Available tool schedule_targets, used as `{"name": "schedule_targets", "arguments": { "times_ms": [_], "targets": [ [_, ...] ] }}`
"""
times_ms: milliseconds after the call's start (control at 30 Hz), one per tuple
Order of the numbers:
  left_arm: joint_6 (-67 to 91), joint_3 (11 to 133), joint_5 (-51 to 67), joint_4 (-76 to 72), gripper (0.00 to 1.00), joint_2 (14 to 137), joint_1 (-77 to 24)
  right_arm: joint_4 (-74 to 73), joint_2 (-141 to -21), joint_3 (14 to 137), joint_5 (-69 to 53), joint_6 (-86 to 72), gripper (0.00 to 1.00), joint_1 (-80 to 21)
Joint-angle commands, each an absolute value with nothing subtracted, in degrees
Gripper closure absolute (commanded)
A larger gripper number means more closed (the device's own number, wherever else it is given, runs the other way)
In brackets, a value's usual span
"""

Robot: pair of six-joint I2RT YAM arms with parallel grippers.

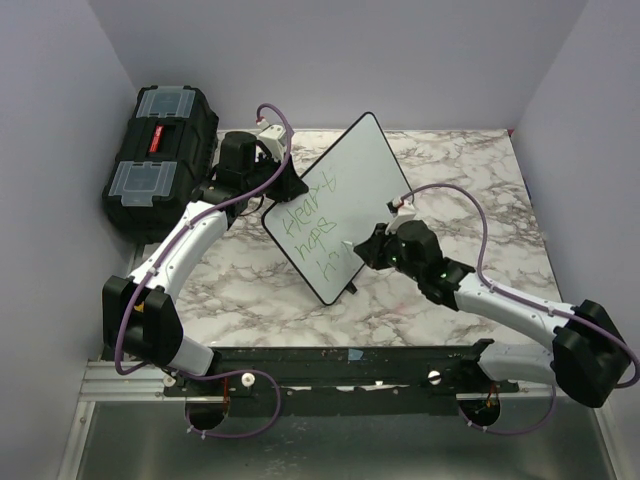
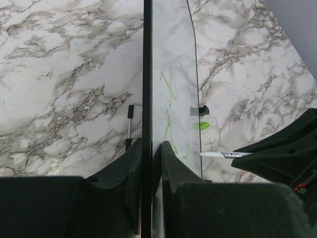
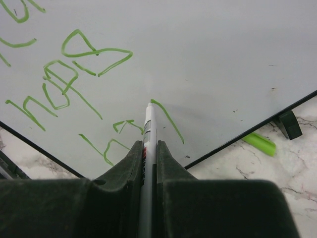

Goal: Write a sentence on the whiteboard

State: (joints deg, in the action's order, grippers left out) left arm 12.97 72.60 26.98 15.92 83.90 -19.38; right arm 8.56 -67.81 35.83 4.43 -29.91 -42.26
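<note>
The whiteboard [image 1: 355,170] stands tilted on the marble table, its face toward the right arm. My left gripper [image 1: 284,189] is shut on its left edge; in the left wrist view the thin black edge [image 2: 147,74] runs straight between the fingers of that gripper [image 2: 151,146]. The sentence [image 1: 315,235] shows as green handwritten lines [image 3: 74,64] on the white face [image 3: 208,44]. My right gripper [image 3: 149,146] is shut on a white marker [image 3: 148,129], whose tip touches the board at the upper end of a slanting green stroke low on the face. The same marker [image 2: 220,154] appears in the left wrist view.
A black toolbox [image 1: 160,155] with clear lid compartments sits at the far left. A loose green marker cap [image 3: 260,144] lies on the marble [image 1: 460,180] just beyond the board's lower edge, near a small black foot [image 3: 288,124] of the board. Walls close in both sides and the back.
</note>
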Motion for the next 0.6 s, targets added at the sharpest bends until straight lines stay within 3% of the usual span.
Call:
{"name": "schedule_targets", "arguments": {
  "times_ms": [0,567],
  "targets": [
    [7.4,71.3,26.2,19.2,1.00,84.2,-20.4,11.1,-70.5,38.0,3.1,-29.0,0.99,-42.3],
    [7.3,71.3,26.3,19.3,1.00,84.1,-20.4,11.0,-75.0,39.5,8.6,-29.5,0.99,-42.2]
  ]
}}
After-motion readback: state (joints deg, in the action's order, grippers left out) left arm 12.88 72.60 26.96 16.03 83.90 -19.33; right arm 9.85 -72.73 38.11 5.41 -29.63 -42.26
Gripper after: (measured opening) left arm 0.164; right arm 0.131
